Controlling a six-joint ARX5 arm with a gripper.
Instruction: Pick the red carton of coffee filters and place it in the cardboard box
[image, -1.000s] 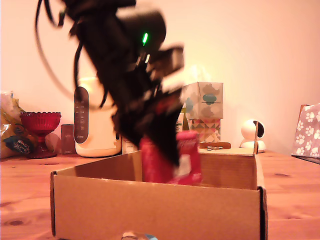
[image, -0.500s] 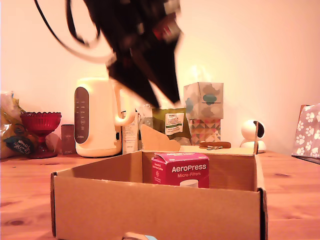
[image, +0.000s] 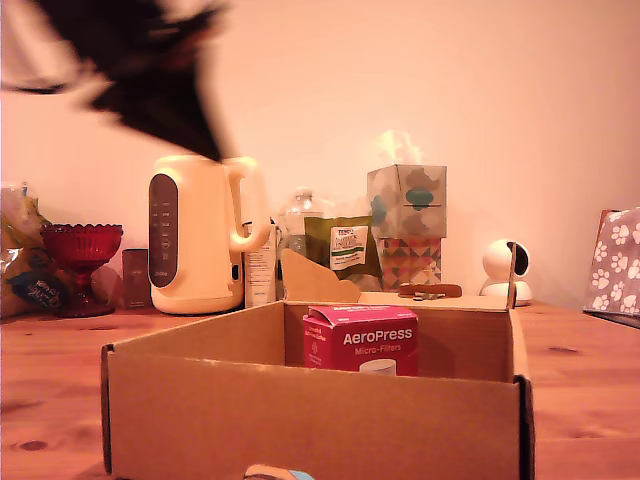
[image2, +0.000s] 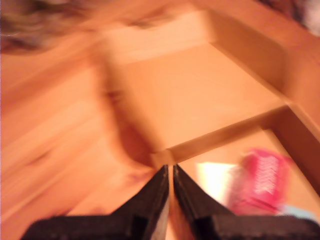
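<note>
Black and blurred, the gripper (image: 150, 70) is high at the exterior view's left, above the kettle (image: 200, 235); in the wrist view its jaws are pressed together on nothing. Further right, the carton (image: 362, 340) stands upright inside the box (image: 310, 420), clear of the far wall. The placing looks finished, so retreating well means lifting clear without clipping the kettle or box walls. Half a second ago the arm hung over the box; now it has swung away left.
</note>
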